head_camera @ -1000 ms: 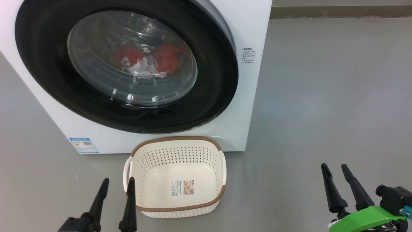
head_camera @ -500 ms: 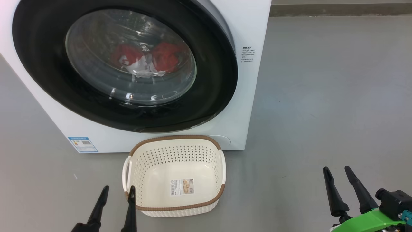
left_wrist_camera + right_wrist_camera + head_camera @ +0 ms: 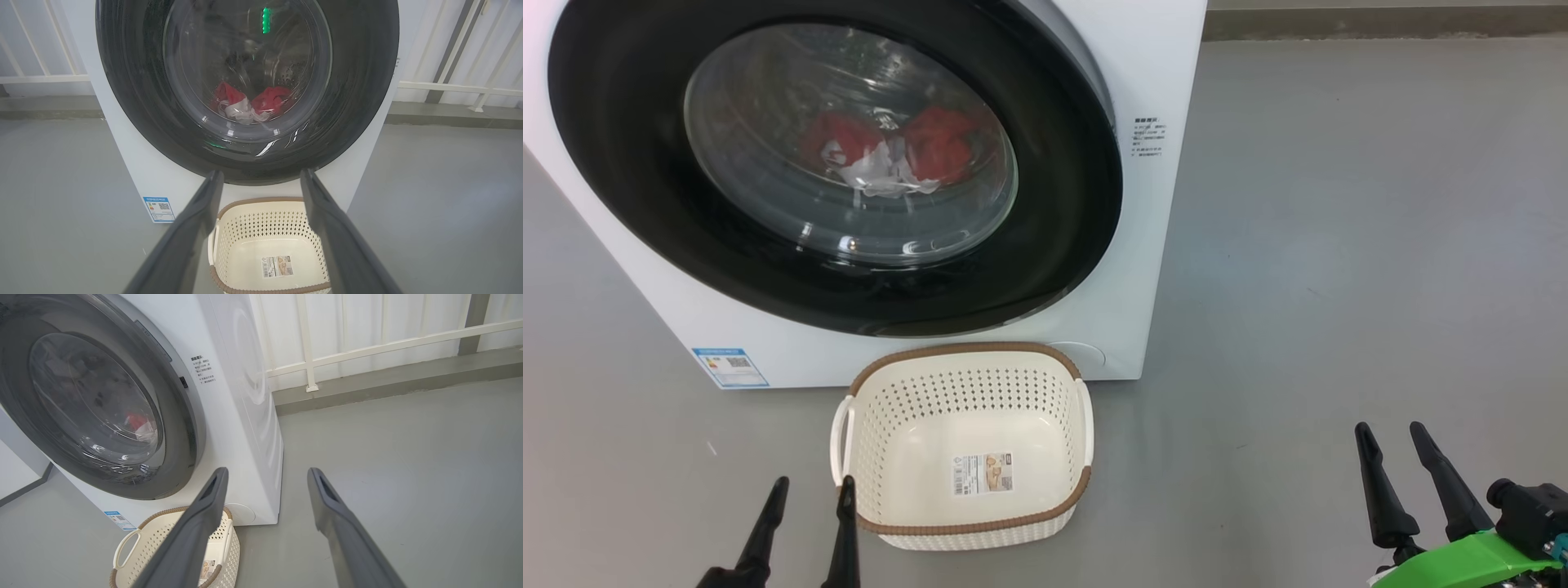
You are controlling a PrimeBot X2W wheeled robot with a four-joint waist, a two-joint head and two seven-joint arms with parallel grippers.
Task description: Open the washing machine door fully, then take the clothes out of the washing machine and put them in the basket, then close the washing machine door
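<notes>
The white washing machine [image 3: 1168, 82] stands ahead with its round black washing machine door [image 3: 1054, 237] closed against the front. Through the glass window the red and white clothes [image 3: 890, 151] lie in the drum, also seen as clothes [image 3: 249, 104] in the left wrist view. The cream basket [image 3: 968, 359] sits empty on the floor right in front of the machine. My left gripper [image 3: 813, 483] is open at the basket's left handle, nothing between its fingers. My right gripper [image 3: 1390, 429] is open over bare floor, far right of the basket.
Grey floor [image 3: 1339, 245] stretches to the right of the machine. A low kerb and white railing [image 3: 367, 347] run along the back wall. A blue label sticker [image 3: 729, 367] marks the machine's lower left front.
Both grippers have dropped lower and a little back in the head view. The whole picture has shifted slightly left, so the camera moved. Door, clothes and basket stay as they were.
</notes>
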